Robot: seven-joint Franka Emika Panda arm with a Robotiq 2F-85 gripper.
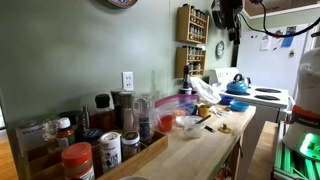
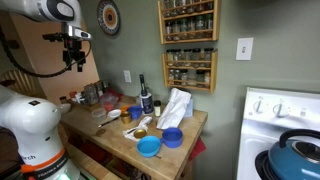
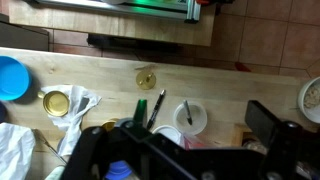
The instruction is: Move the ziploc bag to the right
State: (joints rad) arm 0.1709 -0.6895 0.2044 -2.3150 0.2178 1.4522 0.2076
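The ziploc bag (image 2: 177, 107) is a crumpled, whitish clear plastic bag standing on the wooden counter (image 2: 120, 145) near the wall. It also shows in an exterior view (image 1: 206, 92) and low in the middle of the wrist view (image 3: 18, 150). My gripper (image 2: 75, 55) hangs high above the middle of the counter, well away from the bag. It also shows at the top of an exterior view (image 1: 226, 22). It looks open and empty. In the wrist view its dark fingers (image 3: 175, 128) frame the counter far below.
Two blue bowls (image 2: 149, 147) (image 2: 172, 137) sit beside a crumpled white cloth. A small white dish (image 3: 187, 117), pens (image 3: 158, 105), a gold lid (image 3: 147, 77), and spice jars (image 1: 80, 160) crowd the counter. A spice rack (image 2: 188, 40) hangs above. A stove with a blue kettle (image 2: 295, 160) stands beside it.
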